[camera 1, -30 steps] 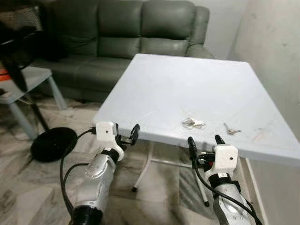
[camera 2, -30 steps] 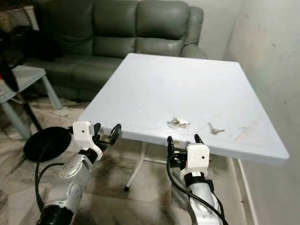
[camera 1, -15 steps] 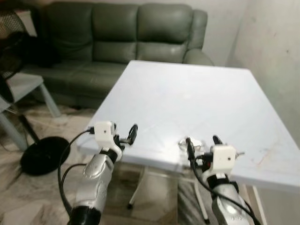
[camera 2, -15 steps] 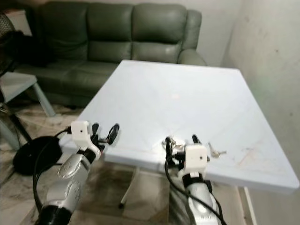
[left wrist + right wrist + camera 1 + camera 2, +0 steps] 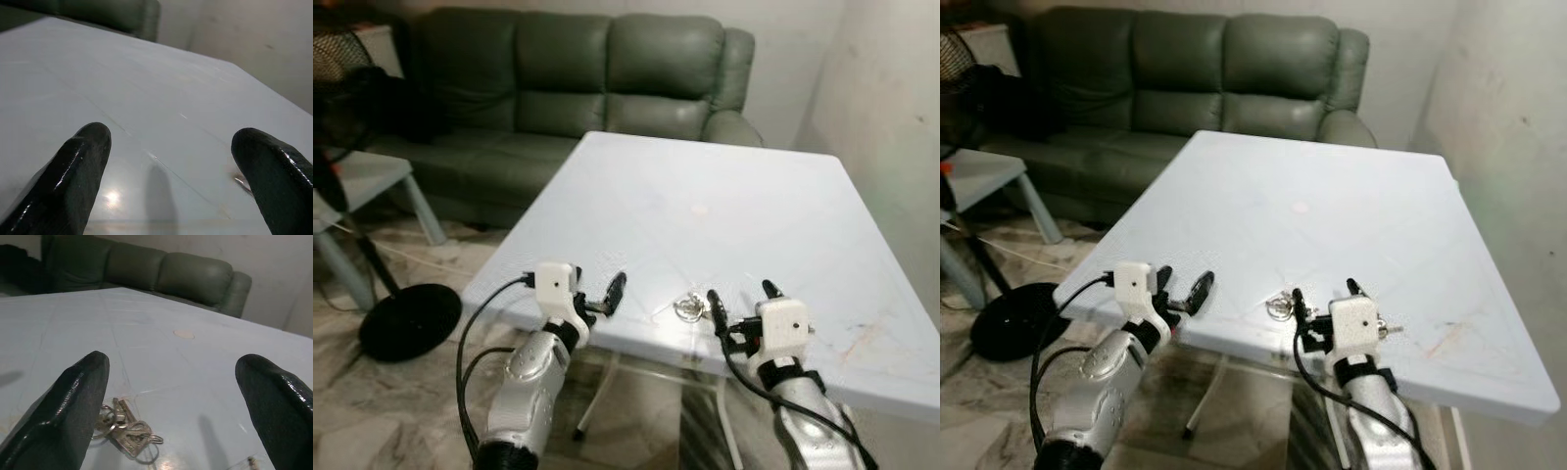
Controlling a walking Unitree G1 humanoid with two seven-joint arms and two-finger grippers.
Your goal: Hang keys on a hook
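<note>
While the keys still lie loose on the white surface (image 5: 705, 186), I have both arms raised to its near edge so either one can reach in. On the left, the left gripper (image 5: 597, 297) hovers just over the near-left part of the top, forearm angled up from below, jaws spread wide with nothing between them. I judge it is moving right, toward the bunch of keys. Right of it, the bunch of keys (image 5: 688, 308) rests near the front edge, flat and untouched. A second small key (image 5: 1389, 329) lies further right, partly hidden behind my wrist housing. The right gripper (image 5: 740, 297) sits just right of the bunch, pointing away from me along the top, jaws wide apart. No hook is visible from here.
</note>
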